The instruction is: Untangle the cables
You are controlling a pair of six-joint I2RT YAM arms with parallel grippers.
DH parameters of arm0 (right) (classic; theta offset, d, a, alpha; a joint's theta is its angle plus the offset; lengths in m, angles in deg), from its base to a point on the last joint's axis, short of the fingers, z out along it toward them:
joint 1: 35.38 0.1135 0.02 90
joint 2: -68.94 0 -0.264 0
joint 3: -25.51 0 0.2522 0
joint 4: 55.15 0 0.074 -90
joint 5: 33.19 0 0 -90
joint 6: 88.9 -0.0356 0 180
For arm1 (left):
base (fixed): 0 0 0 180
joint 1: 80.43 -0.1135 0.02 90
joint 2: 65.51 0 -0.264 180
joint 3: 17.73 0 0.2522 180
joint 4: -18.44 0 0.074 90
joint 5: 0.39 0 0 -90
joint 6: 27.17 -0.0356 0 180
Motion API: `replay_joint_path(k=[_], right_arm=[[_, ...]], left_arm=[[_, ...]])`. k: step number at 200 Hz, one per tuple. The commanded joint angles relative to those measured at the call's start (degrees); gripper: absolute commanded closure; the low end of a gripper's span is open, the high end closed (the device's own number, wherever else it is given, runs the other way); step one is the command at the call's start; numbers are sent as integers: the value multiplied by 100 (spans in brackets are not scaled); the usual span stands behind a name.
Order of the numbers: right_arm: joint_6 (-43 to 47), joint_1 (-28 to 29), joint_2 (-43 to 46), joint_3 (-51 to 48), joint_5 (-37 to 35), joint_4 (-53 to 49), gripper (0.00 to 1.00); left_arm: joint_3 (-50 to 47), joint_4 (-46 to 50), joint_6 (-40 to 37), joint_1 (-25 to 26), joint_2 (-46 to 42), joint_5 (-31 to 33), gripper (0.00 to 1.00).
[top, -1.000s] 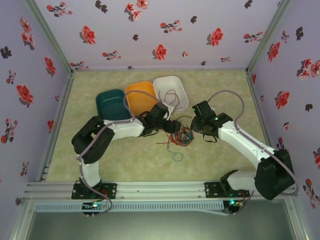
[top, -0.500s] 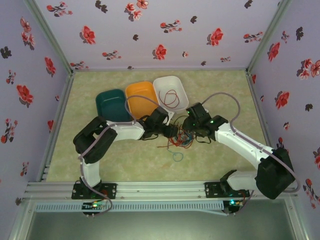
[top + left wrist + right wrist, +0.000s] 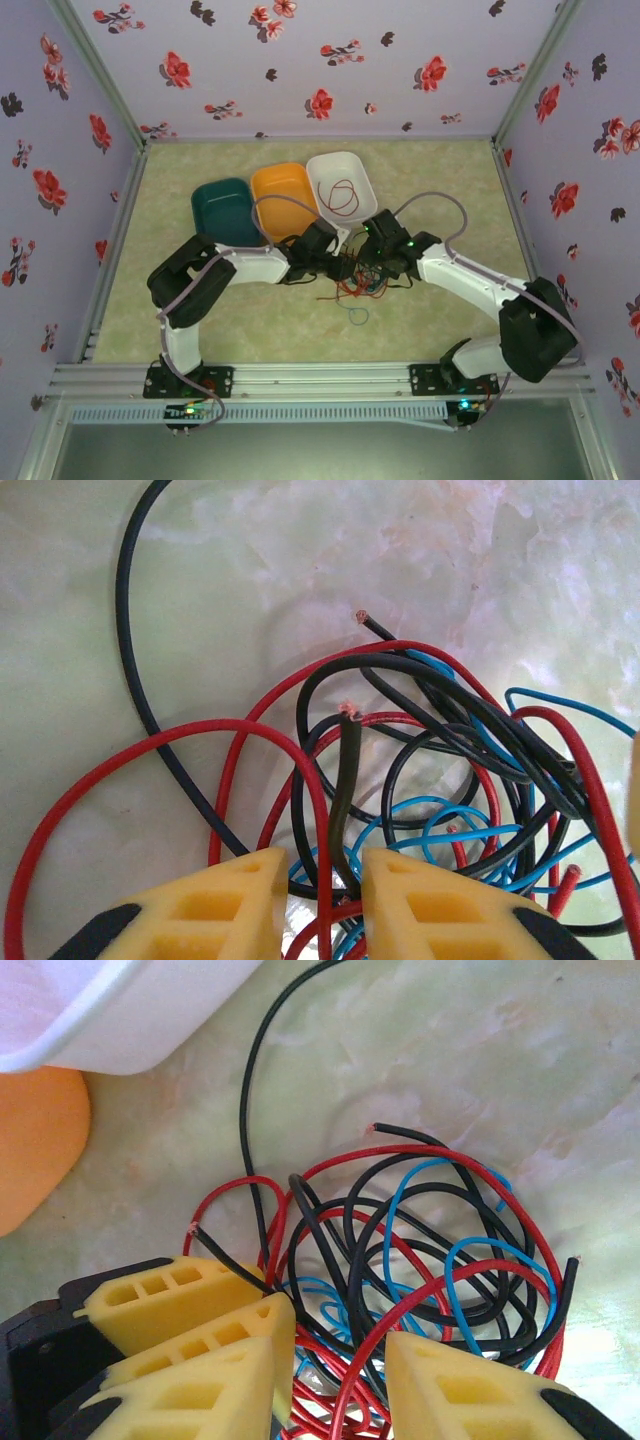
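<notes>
Early days on this one. A lone red cable (image 3: 343, 196) lay in the white tub (image 3: 340, 158) and a blue loop (image 3: 357, 315) sat free on the counter (image 3: 460, 190), but the main tangle (image 3: 362, 282) of red, black and blue was knotted mid-counter. The left pincer (image 3: 322, 872) was narrow, a dark strand rising through its gap. The right pincer (image 3: 338, 1360) was narrow too, astride red and black strands. Neither looked clamped, and most of the sorting seemed left to do.

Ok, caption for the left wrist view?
Left gripper straddling a black wire amid the tangled red, black and blue cables.
</notes>
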Motion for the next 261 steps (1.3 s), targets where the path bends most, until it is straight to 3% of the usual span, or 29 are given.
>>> replay_joint_path(k=[1, 151, 180, 261], right_arm=[[-195, 54, -90, -117, 76, 127, 65], [-280, 72, -72, -391, 262, 664, 82], [-198, 72, -40, -341, 30, 430, 71], [-83, 96, 434, -62, -305, -259, 68]], left_arm=[[-102, -85, -29, 57, -175, -100, 74], [-157, -176, -38, 59, -175, -91, 75], [-179, -185, -53, 59, -200, -91, 76], [-219, -220, -32, 59, -236, -78, 77]])
